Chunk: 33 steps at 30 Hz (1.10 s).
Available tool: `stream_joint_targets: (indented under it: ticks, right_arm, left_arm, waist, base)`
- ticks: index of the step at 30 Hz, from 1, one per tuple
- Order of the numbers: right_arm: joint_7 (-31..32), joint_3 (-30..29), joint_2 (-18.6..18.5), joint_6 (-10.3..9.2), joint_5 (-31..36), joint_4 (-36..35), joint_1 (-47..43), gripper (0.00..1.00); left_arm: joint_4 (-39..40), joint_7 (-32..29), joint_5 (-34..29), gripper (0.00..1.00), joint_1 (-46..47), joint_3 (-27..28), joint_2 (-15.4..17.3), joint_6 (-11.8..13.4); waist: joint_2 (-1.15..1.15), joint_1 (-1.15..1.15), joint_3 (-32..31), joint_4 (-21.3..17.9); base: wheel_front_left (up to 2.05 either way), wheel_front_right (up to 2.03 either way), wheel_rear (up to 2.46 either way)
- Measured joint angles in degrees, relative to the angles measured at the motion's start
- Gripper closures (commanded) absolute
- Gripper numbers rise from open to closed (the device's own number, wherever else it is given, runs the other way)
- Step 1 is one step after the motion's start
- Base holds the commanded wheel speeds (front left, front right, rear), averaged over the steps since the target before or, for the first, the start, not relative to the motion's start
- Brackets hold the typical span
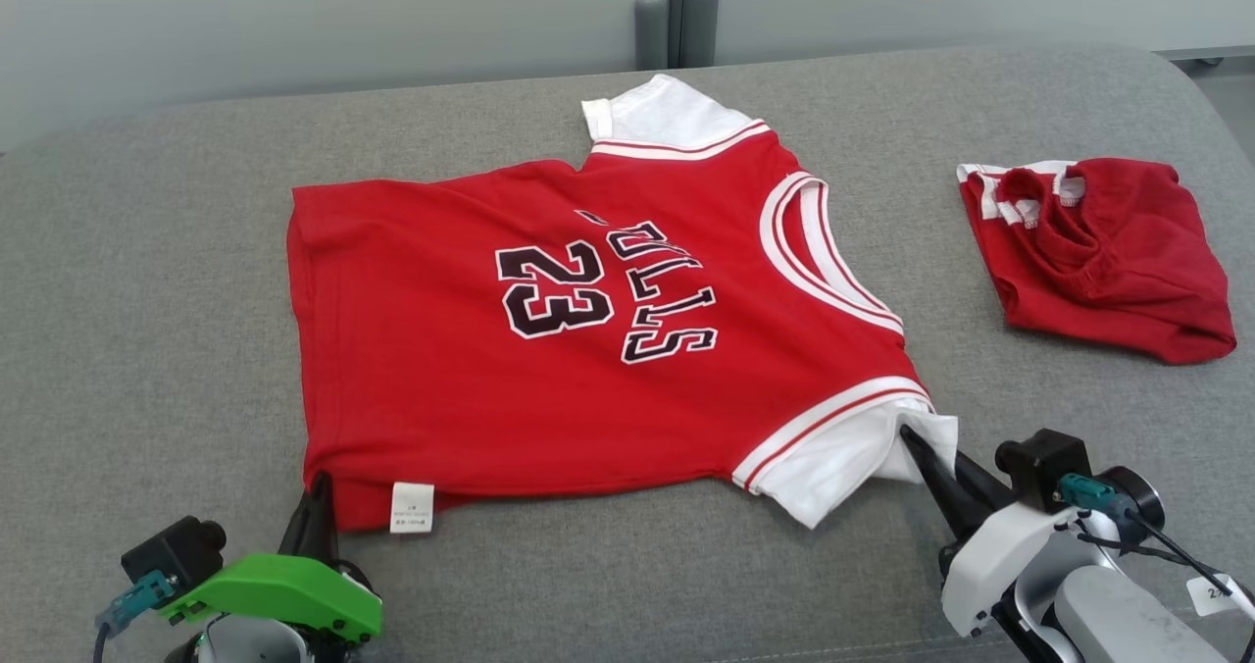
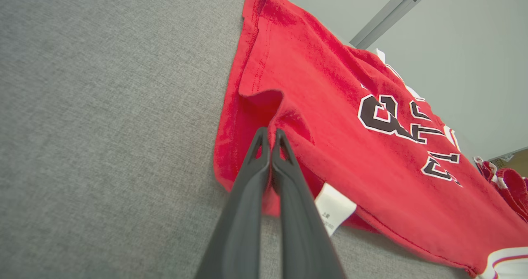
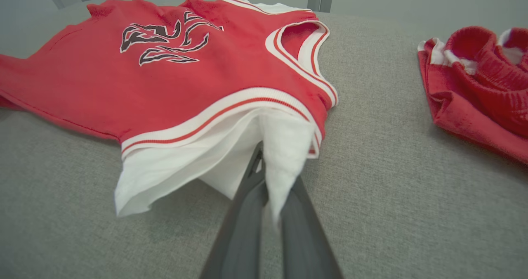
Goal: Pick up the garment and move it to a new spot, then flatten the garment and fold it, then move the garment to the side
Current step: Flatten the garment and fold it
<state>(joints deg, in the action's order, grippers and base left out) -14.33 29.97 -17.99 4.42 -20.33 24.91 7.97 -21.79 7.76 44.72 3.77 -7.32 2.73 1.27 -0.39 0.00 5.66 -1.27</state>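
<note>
The red jersey (image 1: 588,349) lies spread face up on the gray padded surface (image 1: 147,300), collar toward the robot's right and hem toward its left. The left gripper (image 2: 270,133) has its jaws pressed together on the near hem corner, just beside the white label (image 1: 412,506). The right gripper (image 1: 917,444) pinches the near white sleeve (image 3: 284,147). Its tips are buried in cloth, so the hold seems to be at the sleeve's edge. A crumpled red garment (image 1: 1098,251) lies apart on the right.
</note>
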Motion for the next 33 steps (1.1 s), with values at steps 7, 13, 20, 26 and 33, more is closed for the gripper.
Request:
stream_joint_targets:
  ticks: [7, 13, 20, 26, 33]
  right_arm:
    - [0.00, 1.03, 0.21, -0.51, 2.15, 2.79, -0.29, 0.00]
    - [0.00, 0.56, 0.70, -0.93, 2.67, 3.38, -0.29, 0.00]
    - [0.00, 0.16, 1.51, -0.91, 2.90, 3.04, -0.29, 0.00]
    - [0.00, 0.26, 1.29, -0.82, 4.39, 2.10, -0.29, 0.09]
    - [-0.01, 0.30, 0.16, -0.85, 6.59, -0.38, -0.84, 0.58]
  left_arm:
    - [-0.37, -0.66, 0.00, 1.00, -1.01, -1.18, 0.00, 0.00]
    - [-0.49, -0.75, 0.00, 1.00, -1.69, -1.94, -0.01, 0.01]
    - [-0.23, -0.74, 0.07, 1.00, -1.69, -1.91, -0.01, 0.56]
    - [-0.02, -0.74, 0.07, 1.00, -1.69, -2.00, -0.01, 0.59]
    - [0.05, -0.73, 0.08, 1.00, -1.71, -2.01, -0.01, 0.76]
  waist:
    - [0.00, 0.00, 0.02, -0.09]
    - [0.00, 0.00, 0.09, -0.15]
    - [0.00, 0.00, 0.18, -0.39]
    - [0.00, 0.00, 0.33, -0.46]
    - [0.00, 0.00, 0.10, -0.45]
  base:
    - [0.00, 0.00, 0.00]
    - [0.00, 0.00, 0.00]
    - [0.00, 0.00, 0.00]
    - [0.00, 0.00, 0.00]
    - [0.00, 0.00, 0.00]
